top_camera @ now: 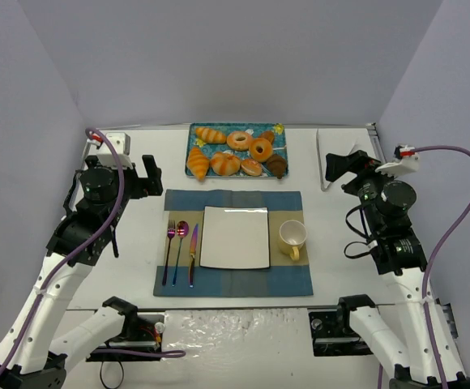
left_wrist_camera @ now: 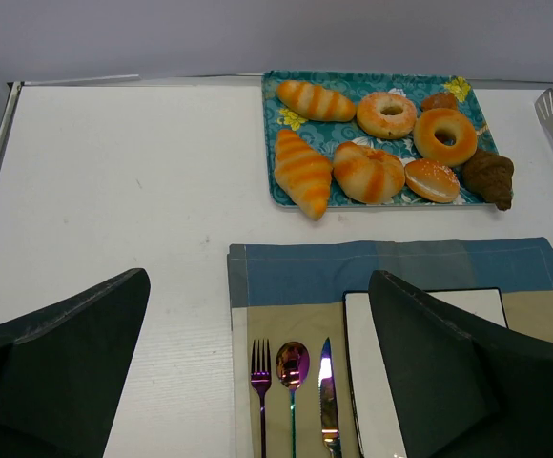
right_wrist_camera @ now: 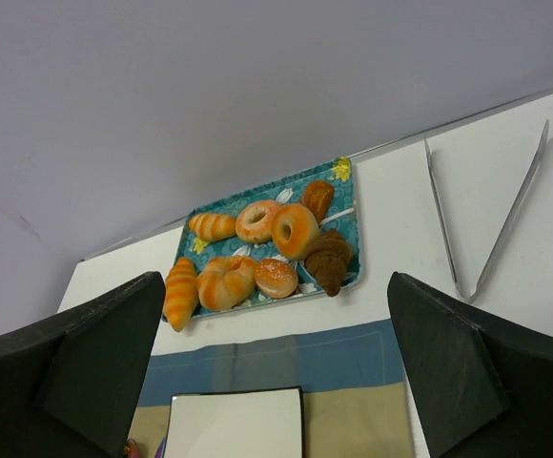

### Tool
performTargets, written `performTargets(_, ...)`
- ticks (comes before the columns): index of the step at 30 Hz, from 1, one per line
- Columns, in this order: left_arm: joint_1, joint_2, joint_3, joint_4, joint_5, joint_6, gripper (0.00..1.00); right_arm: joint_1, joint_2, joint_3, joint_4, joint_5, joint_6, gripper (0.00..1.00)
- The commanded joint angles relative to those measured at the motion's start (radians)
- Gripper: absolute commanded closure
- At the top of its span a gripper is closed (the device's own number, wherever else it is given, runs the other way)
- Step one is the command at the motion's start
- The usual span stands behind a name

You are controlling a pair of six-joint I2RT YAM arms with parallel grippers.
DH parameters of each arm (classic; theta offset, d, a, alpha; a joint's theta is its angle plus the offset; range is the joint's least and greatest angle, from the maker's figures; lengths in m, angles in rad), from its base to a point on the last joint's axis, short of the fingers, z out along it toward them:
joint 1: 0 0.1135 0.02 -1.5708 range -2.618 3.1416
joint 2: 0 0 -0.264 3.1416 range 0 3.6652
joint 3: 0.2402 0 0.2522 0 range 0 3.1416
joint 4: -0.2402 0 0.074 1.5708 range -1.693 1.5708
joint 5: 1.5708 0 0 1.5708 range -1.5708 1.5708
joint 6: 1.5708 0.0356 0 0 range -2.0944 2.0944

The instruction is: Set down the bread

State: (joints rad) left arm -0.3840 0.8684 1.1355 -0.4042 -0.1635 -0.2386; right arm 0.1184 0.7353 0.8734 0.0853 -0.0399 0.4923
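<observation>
The bread (top_camera: pixel 277 165), a small dark brown ridged croissant, lies at the near right corner of the blue floral tray (top_camera: pixel 191 151) at the back of the table. It also shows in the left wrist view (left_wrist_camera: pixel 491 177) and in the right wrist view (right_wrist_camera: pixel 329 260). My left gripper (top_camera: pixel 149 173) is open and empty, raised left of the placemat, well away from the tray; its jaws (left_wrist_camera: pixel 257 286) frame the cutlery. My right gripper (top_camera: pixel 342 164) is open and empty, raised right of the tray; its jaws (right_wrist_camera: pixel 276 286) frame the tray's near edge.
The tray also holds golden-orange croissants (top_camera: pixel 198 162) and ring donuts (top_camera: pixel 260 149). A white square plate (top_camera: pixel 235 237) sits on a blue and tan placemat (top_camera: pixel 219 199), with a fork, spoon and knife (top_camera: pixel 181 251) to its left and a yellow cup (top_camera: pixel 292 237) to its right. Metal tongs (right_wrist_camera: pixel 486 219) lie at the back right.
</observation>
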Motion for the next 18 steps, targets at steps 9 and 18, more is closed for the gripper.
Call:
performTargets(9,0.006,0.021,0.038,0.071,-0.011,-0.004,0.03,-0.004,0.152,0.127,-0.054,0.219,-0.115,0.00)
performTargets(18,0.006,0.035,0.041,0.068,-0.013,-0.003,0.03,0.010,0.341,0.160,-0.054,0.379,-0.158,0.00)
